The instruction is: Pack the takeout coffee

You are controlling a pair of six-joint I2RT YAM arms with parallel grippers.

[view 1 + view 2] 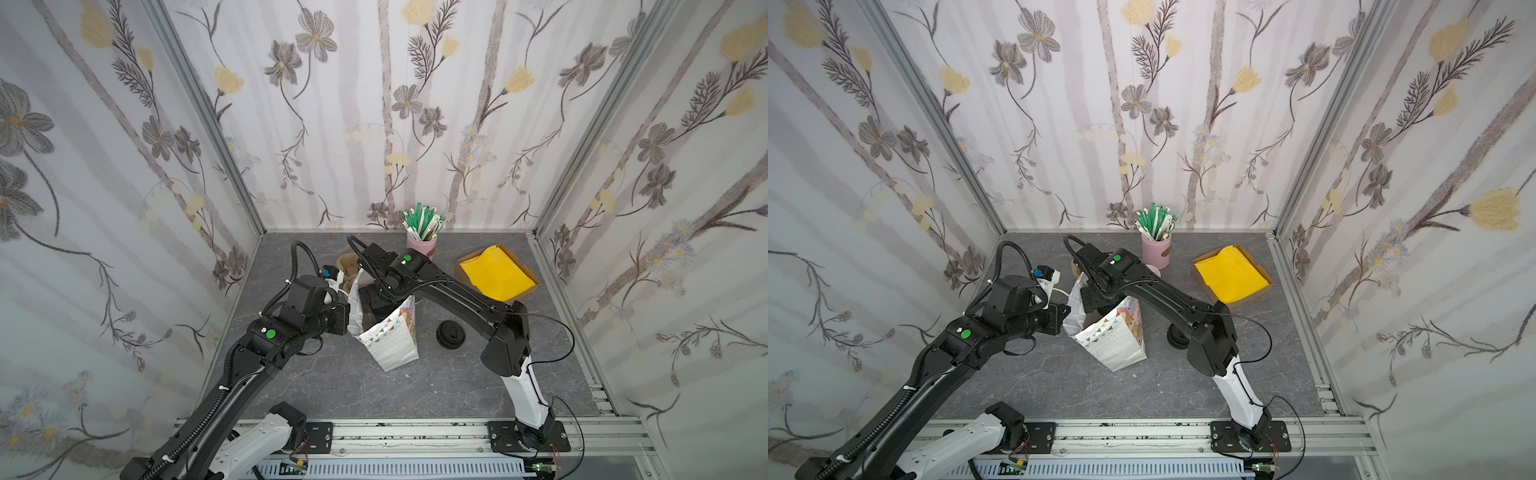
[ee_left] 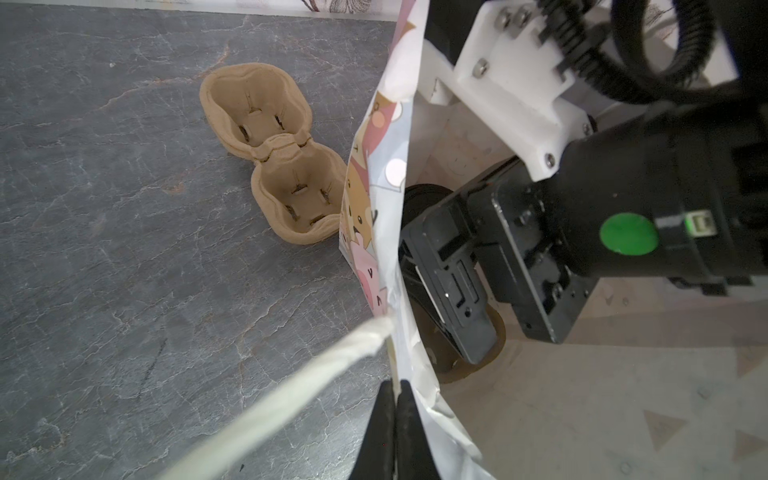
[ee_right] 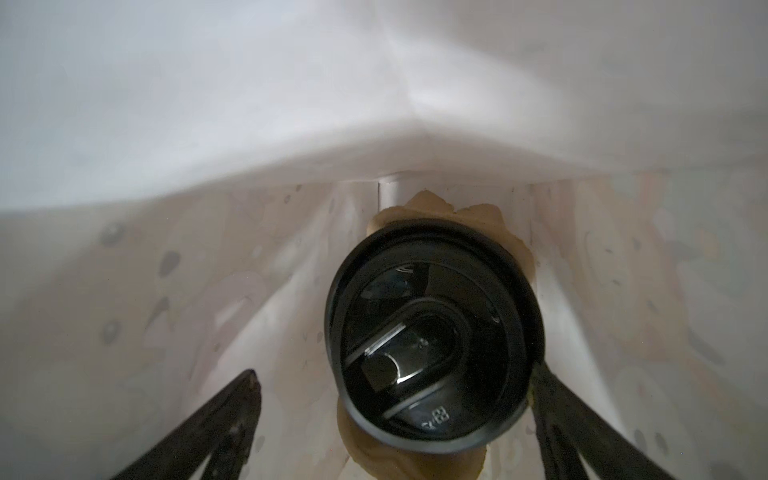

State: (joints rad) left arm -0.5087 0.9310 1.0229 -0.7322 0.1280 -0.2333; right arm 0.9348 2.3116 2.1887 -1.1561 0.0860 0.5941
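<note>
Elbow raised, the right arm (image 1: 457, 297) dips into the bag (image 1: 390, 345), right fingers (image 3: 232, 411) spread either side of the coffee cup (image 3: 432, 340); left fingers (image 2: 386, 428) pinch the bag's rim.

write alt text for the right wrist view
A black-lidded takeout coffee stands at the bottom of a white bag, seen from above, on a tan pulp carrier. The right hand has its two dark fingers spread open either side of it.

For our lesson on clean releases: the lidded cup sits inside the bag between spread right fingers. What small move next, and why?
Probably lift the right fingers straight up out of the bag: they stand spread around the takeout coffee, which sits in a brown carrier, while the left fingers pinch the bag's rim open.
</note>
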